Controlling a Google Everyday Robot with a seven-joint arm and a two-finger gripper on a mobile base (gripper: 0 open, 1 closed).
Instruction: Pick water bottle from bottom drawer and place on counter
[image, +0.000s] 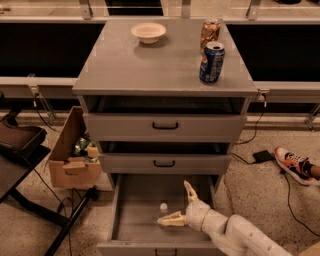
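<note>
The bottom drawer (130, 220) of the grey cabinet is pulled open. The water bottle (163, 208), clear with a white cap, stands upright near its middle. My gripper (176, 205) reaches into the drawer from the lower right, open, with one finger (171, 220) low just in front of the bottle and the other finger (190, 191) raised to the bottle's right. The bottle's lower part is hidden behind the low finger. The counter (160, 65) is the cabinet's flat grey top.
On the counter stand a white bowl (148, 32), an orange-brown can (210, 31) and a blue soda can (212, 62). A cardboard box (75, 155) sits left of the cabinet, beside a black chair (20, 145). A sneaker (295, 165) and cables lie at right.
</note>
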